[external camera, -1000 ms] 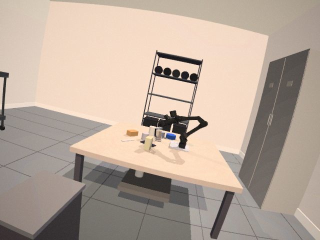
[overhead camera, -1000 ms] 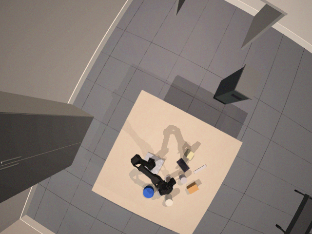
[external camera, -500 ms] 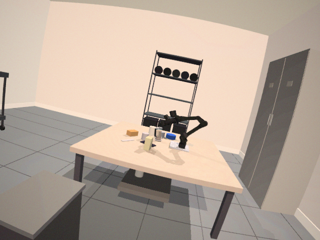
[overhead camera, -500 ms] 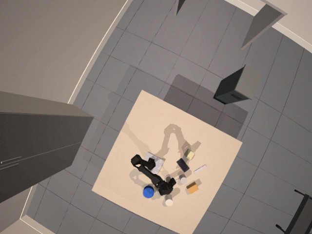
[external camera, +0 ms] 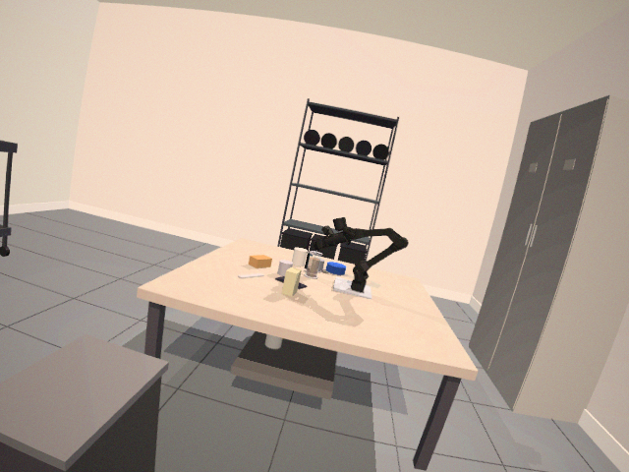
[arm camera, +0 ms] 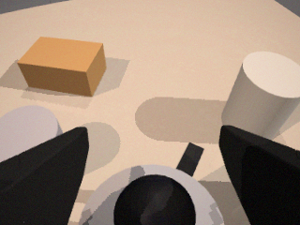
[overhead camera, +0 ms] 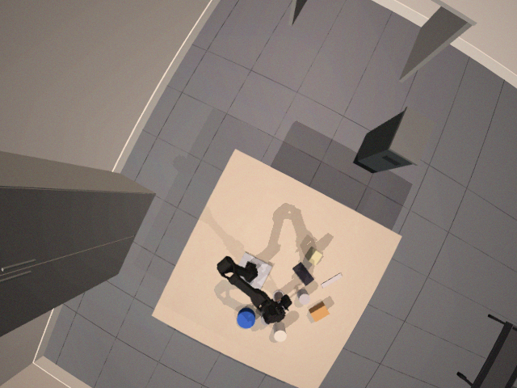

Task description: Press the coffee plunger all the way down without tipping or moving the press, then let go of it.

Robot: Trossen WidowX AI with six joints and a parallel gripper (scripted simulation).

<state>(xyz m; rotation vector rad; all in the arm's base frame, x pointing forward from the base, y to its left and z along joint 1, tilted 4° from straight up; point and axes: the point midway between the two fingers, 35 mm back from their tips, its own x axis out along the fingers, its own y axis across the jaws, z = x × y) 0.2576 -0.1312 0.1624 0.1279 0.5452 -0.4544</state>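
Note:
The plunger's round black knob [arm camera: 155, 202] shows at the bottom of the wrist view, over the pale round lid [arm camera: 99, 202] of the press. The rod is hidden under the knob, so any gap above the lid cannot be told. The press's black handle [arm camera: 189, 159] sticks out beyond the lid. My gripper [arm camera: 154, 137] is open, with one finger on each side of the knob and a visible gap on both sides. The arm hides most of the press in the top view. The press looks upright.
An orange box [overhead camera: 319, 312] [external camera: 259, 262] [arm camera: 61, 61], a lavender cylinder [overhead camera: 304, 297] [arm camera: 28, 131] and a white cylinder [overhead camera: 279, 335] [external camera: 300, 256] [arm camera: 262, 103] stand around the press. A clear jar [external camera: 313, 265] and a blue round thing [overhead camera: 245, 318] [external camera: 335, 267] are also close.

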